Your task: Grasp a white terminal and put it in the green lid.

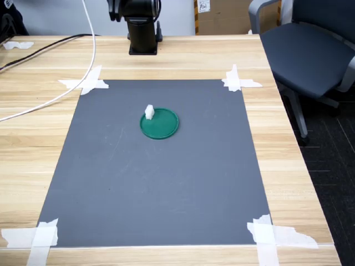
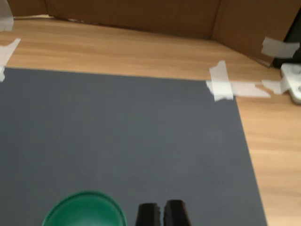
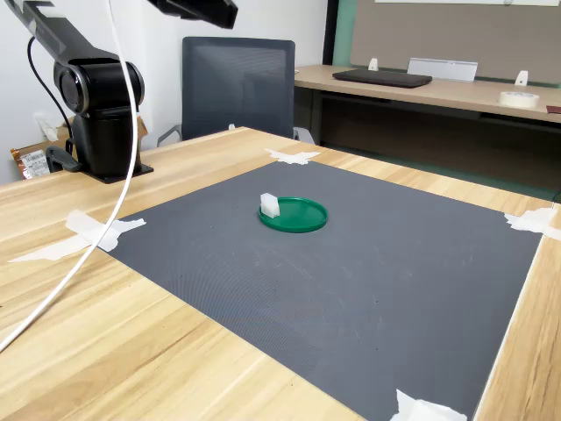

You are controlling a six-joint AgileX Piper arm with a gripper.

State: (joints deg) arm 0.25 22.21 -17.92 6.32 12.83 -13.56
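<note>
The green lid lies flat near the middle of the grey mat and shows in both exterior views. A small white terminal stands upright at the lid's edge, on the first exterior view's left-far side; I cannot tell whether it sits inside the rim or on it. In the wrist view my gripper is raised well above the mat. Its two black fingertips are close together with nothing between them. The lid shows beside them at the frame's edge, and the terminal is out of that view.
White tape strips hold the mat's corners to the wooden table. The arm's black base stands at the far table edge. A white cable crosses the table. An office chair stands beside the table.
</note>
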